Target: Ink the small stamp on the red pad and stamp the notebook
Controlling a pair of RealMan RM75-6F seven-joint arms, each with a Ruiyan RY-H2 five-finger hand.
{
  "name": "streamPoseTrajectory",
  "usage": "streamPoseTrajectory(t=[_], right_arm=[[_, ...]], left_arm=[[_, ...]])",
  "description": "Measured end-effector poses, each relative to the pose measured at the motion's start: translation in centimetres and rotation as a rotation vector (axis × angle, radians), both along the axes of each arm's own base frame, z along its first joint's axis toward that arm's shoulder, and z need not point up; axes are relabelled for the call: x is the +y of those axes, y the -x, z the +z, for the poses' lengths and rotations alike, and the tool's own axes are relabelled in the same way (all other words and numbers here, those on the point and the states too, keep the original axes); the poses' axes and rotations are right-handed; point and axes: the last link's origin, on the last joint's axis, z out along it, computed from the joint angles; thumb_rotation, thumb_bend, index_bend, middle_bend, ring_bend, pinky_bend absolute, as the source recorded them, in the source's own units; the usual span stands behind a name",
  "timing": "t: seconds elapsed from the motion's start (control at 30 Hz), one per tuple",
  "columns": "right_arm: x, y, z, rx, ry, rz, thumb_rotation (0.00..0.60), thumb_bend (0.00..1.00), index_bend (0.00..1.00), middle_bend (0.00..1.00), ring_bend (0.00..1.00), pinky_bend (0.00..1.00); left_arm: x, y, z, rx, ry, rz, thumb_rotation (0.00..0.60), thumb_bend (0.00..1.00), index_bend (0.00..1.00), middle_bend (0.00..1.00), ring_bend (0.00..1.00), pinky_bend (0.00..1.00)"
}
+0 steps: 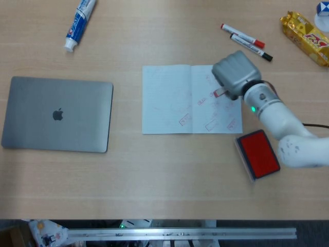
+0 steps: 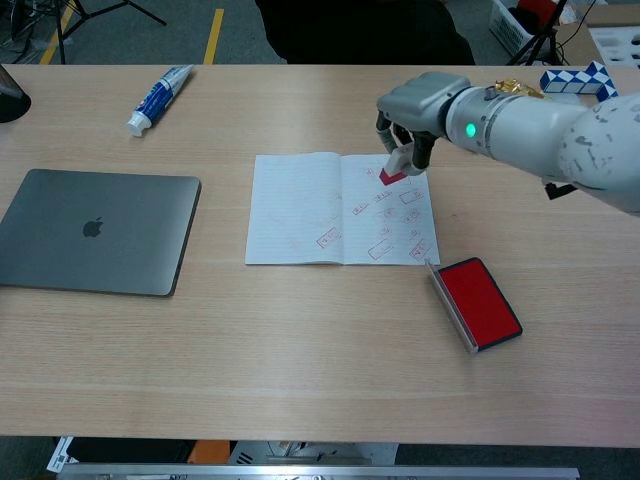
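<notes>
Stamp (image 2: 392,174) pinched in right hand (image 2: 415,113), raised over notebook (image 2: 300,210) right page. Several red prints below and left of hand, so stamping looks partly done. Pad (image 2: 481,301) open, below-right, probably for re-inking. Left hand unseen.

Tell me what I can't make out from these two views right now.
- Small stamp: head view, mostly hidden under the right hand; its inked face shows in neither view.
- Stamp marks on the notebook: too small to read in both views.
- Left hand: in neither view.
- Red pad: ink level unclear.
</notes>
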Motion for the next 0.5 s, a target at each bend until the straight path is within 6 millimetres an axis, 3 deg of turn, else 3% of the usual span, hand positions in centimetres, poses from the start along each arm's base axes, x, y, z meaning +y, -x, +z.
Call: streamPoseTrajectory(t=[0.17,0.5], right_arm=[[1.4,3.7,1.8,0.022,-0.008,-0.042,0.600,0.62,0.90,0.70,0.53,0.47],[3.4,8.8,1.9,0.074,-0.029,-0.067,0.600,0.58,0.90,0.69,0.53,0.47]], left_arm=[[0.1,-0.1,-0.4,-0.002,0.016,-0.006,0.600,0.24,0.06,0.04,0.25,0.23],[0.3,-0.5,-1.1,-0.004,0.043,-0.015,0.600,0.24,0.05,0.03,0.25,0.23]])
